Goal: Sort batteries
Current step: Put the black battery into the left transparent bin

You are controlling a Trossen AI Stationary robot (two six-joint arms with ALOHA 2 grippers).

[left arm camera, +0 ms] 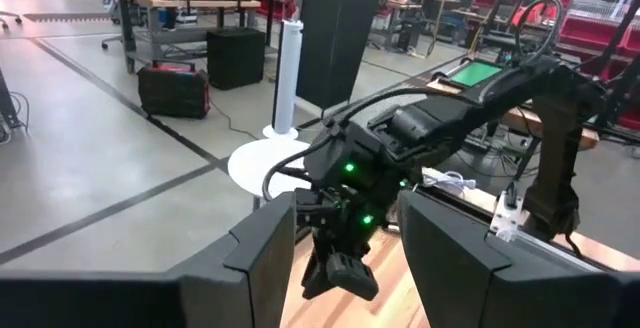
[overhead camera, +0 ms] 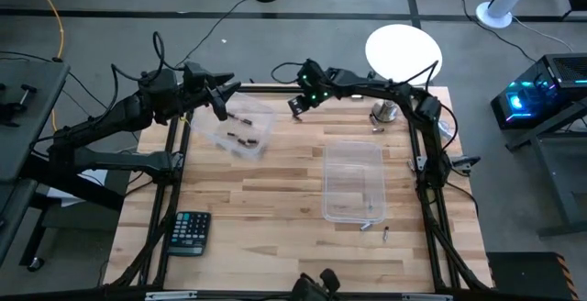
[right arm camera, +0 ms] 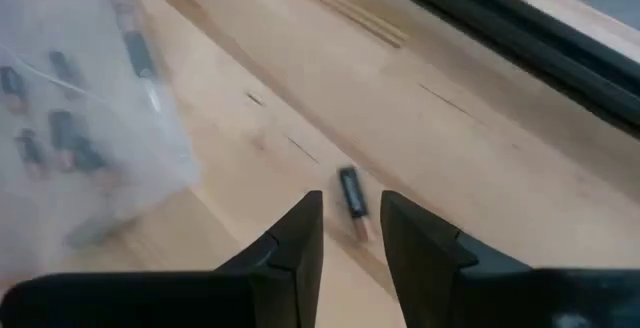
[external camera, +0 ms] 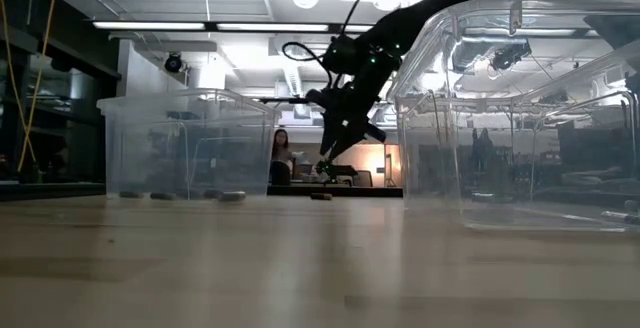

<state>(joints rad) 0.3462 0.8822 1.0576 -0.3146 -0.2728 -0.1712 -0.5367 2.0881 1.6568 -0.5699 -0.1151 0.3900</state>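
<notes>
A dark battery with a coppery end lies on the wood near the table's far edge, also visible in the low view. My right gripper hangs open just above it, tilted down, a fingertip on either side without touching; in the high view it is beyond the left bin's far right corner. The left clear bin holds several batteries. My left gripper stays open in the air over that bin's far left corner, pointing nearly level toward the right arm.
A taller clear bin stands right of centre, with two loose batteries by its near edge. A round silver knob sits at the far right and a black calculator at the near left. Bare wood lies between the bins.
</notes>
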